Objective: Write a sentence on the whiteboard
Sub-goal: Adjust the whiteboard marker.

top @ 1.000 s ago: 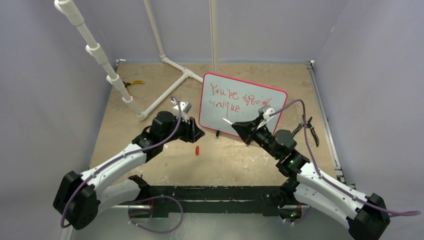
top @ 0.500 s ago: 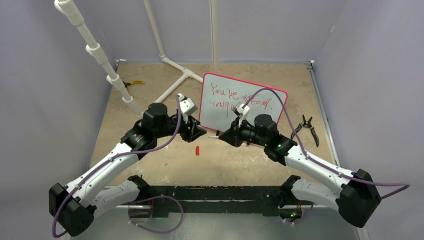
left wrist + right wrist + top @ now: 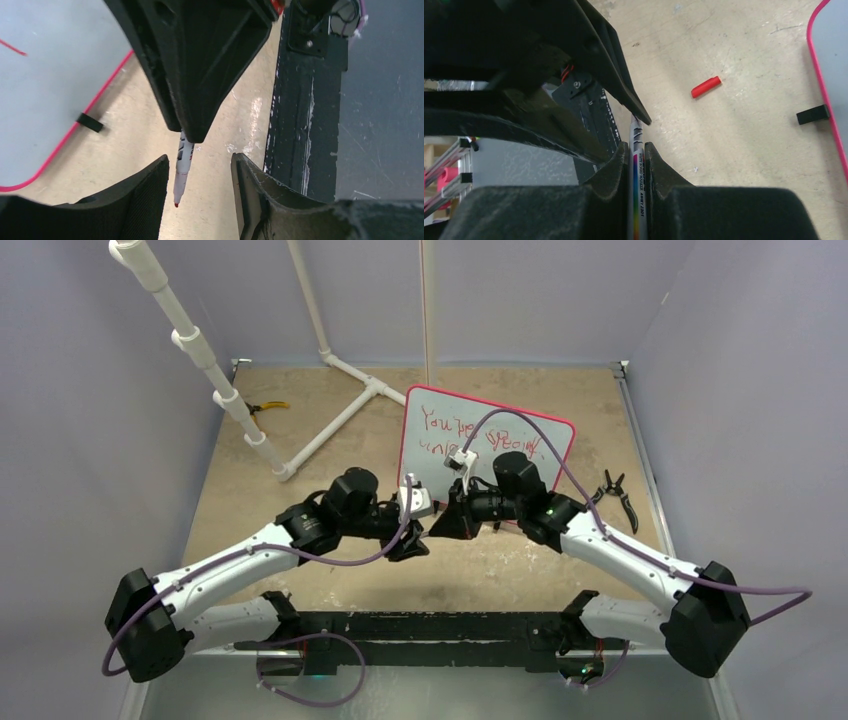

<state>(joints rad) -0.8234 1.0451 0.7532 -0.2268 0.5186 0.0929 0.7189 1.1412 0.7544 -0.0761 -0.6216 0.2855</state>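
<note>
The whiteboard [image 3: 490,404] with its red-pink frame stands tilted at the back middle; the sentence [image 3: 448,424] in red lettering runs in two lines, partly hidden by the right arm. My right gripper [image 3: 445,525] is in front of the board's lower left corner. In the right wrist view it [image 3: 636,147] is shut on the white marker [image 3: 638,190]. My left gripper [image 3: 418,538] faces it, open. In the left wrist view the marker's red tip [image 3: 176,204] hangs between the open left fingers [image 3: 200,160] without touching them. The board's corner [image 3: 50,75] shows at lower left.
The marker's red cap [image 3: 705,87] lies on the tan table near the board's black foot [image 3: 813,115]. A white PVC pipe frame [image 3: 330,430] and yellow pliers [image 3: 265,407] are at the back left. Black pliers [image 3: 618,490] lie right of the board. The black base rail [image 3: 300,125] is close by.
The right gripper carried the marker left and down, away from the board. The left gripper swung right to meet it, so the marker tip now sits between its open fingers.
</note>
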